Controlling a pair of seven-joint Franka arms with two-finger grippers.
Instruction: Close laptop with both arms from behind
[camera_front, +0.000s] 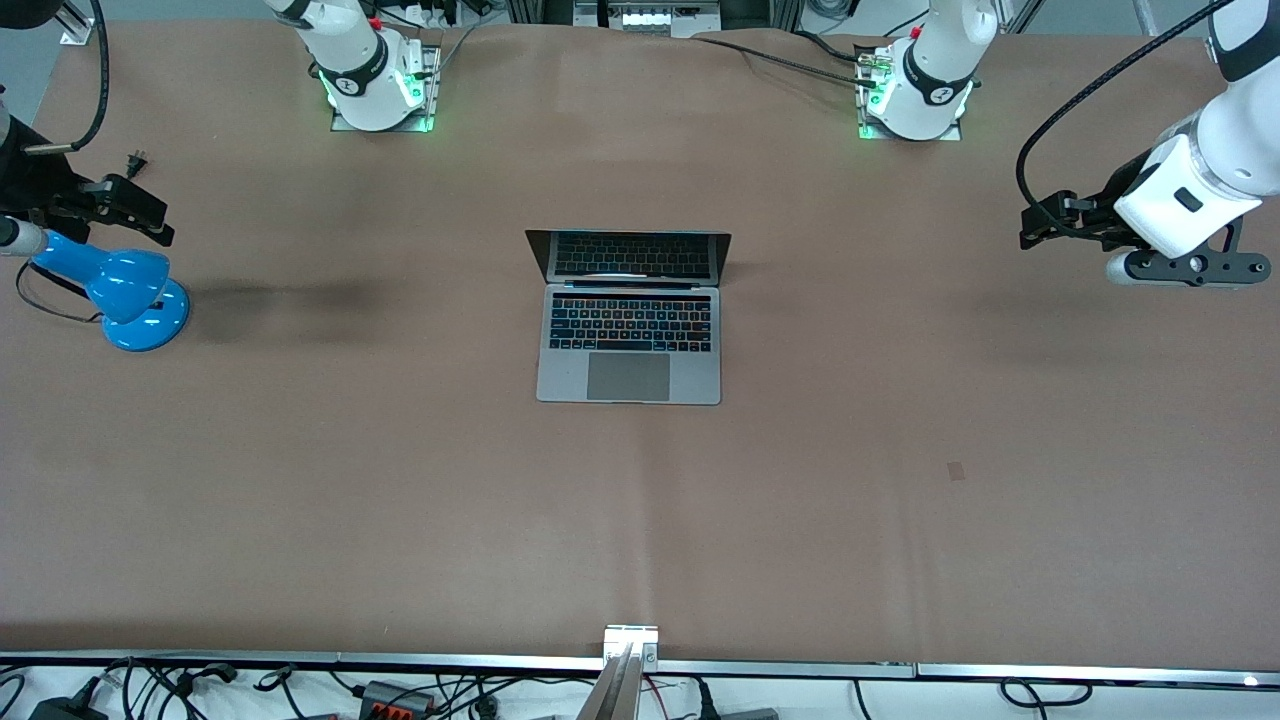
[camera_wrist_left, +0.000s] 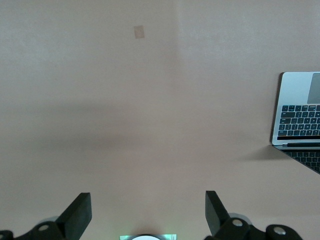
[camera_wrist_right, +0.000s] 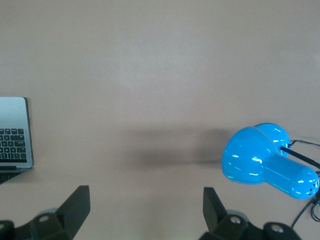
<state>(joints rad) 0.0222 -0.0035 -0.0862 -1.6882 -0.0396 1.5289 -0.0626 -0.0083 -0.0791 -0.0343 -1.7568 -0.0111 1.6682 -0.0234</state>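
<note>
The silver-grey laptop (camera_front: 630, 330) lies open in the middle of the table, its dark screen tilted back toward the arms' bases. Its edge shows in the left wrist view (camera_wrist_left: 299, 112) and the right wrist view (camera_wrist_right: 14, 132). My left gripper (camera_front: 1038, 226) hangs open and empty over bare table toward the left arm's end, well apart from the laptop; its fingers spread wide in its wrist view (camera_wrist_left: 147, 200). My right gripper (camera_front: 148, 212) hangs open and empty toward the right arm's end, above the lamp; it also shows in its wrist view (camera_wrist_right: 146, 196).
A blue desk lamp (camera_front: 128, 292) with a black cord stands on the table at the right arm's end, under the right gripper, and shows in the right wrist view (camera_wrist_right: 267, 162). A small patch (camera_front: 956, 470) marks the brown table cover.
</note>
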